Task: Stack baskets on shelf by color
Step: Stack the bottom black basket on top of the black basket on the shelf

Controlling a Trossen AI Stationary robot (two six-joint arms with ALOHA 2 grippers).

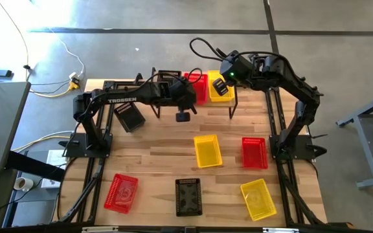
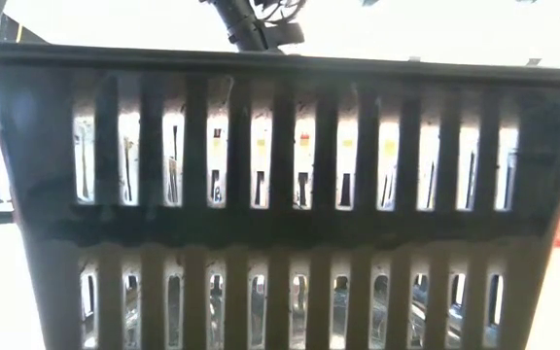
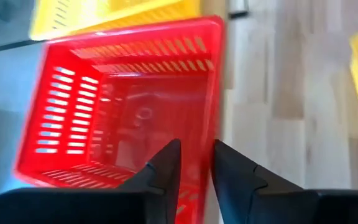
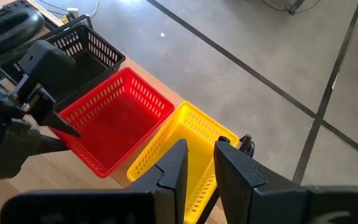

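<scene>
On the shelf (image 1: 212, 102) at the table's far side stand a black basket (image 1: 168, 77), a red basket (image 1: 197, 84) and a yellow basket (image 1: 220, 89), side by side. My left gripper (image 3: 196, 163) is opening on the red basket (image 3: 123, 99) at its near side. My right gripper (image 4: 201, 152) is partly open above the yellow basket (image 4: 185, 134). The left gripper also shows in the right wrist view (image 4: 55, 118), at the red basket (image 4: 117, 118). My left gripper has the red basket's side wall (image 3: 211, 134) between its two fingers, one finger inside the basket and one outside. The fingers come from above, pointing down. My right gripper has nothing between its two fingers, pointing down and slanting toward the table's far edge. The fingers are clear of the yellow basket. The basket stands beside the red one.
Loose baskets lie on the tabletop: black (image 1: 129, 117) at the left, yellow (image 1: 207, 150) and red (image 1: 254, 152) in the middle, red (image 1: 121, 192), black (image 1: 188, 196) and yellow (image 1: 258, 198) near the front. The front black basket (image 2: 280, 194) fills the low view.
</scene>
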